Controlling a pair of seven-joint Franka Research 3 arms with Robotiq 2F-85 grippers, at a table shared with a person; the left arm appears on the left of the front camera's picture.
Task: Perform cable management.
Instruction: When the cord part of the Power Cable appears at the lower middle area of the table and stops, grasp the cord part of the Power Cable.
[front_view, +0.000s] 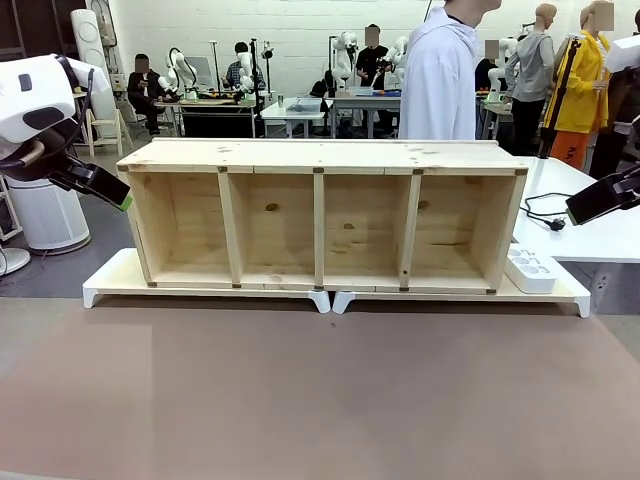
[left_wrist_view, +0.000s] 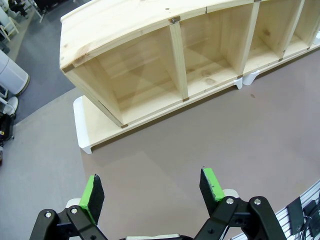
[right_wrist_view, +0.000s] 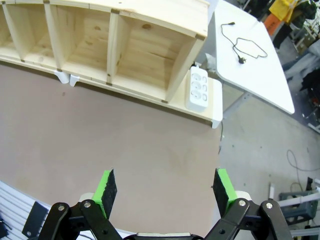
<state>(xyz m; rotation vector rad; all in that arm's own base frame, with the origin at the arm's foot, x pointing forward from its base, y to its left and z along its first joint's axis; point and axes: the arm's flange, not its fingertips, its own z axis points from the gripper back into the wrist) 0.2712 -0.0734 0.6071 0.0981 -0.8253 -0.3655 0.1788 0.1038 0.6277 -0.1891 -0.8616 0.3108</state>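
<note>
The cable (right_wrist_view: 245, 46), a thin black cord with a small plug, lies in loose loops on a white table (right_wrist_view: 260, 75) beyond the shelf's right end; in the front view the cable (front_view: 545, 212) shows just past that end. The long wooden shelf (front_view: 325, 215) with several open compartments stands on white boards. My right gripper (right_wrist_view: 163, 187) hangs open high over the brown table, well short of the cable. At the picture's left edge, my left gripper (left_wrist_view: 150, 187) is also open and holds nothing, above the table near the shelf's left end.
A white multi-socket power strip (front_view: 530, 268) lies on the white board (front_view: 555, 290) at the shelf's right end. The brown tabletop (front_view: 320, 390) stretches in front of the shelf. A person in a white coat (front_view: 442, 75) stands behind the shelf.
</note>
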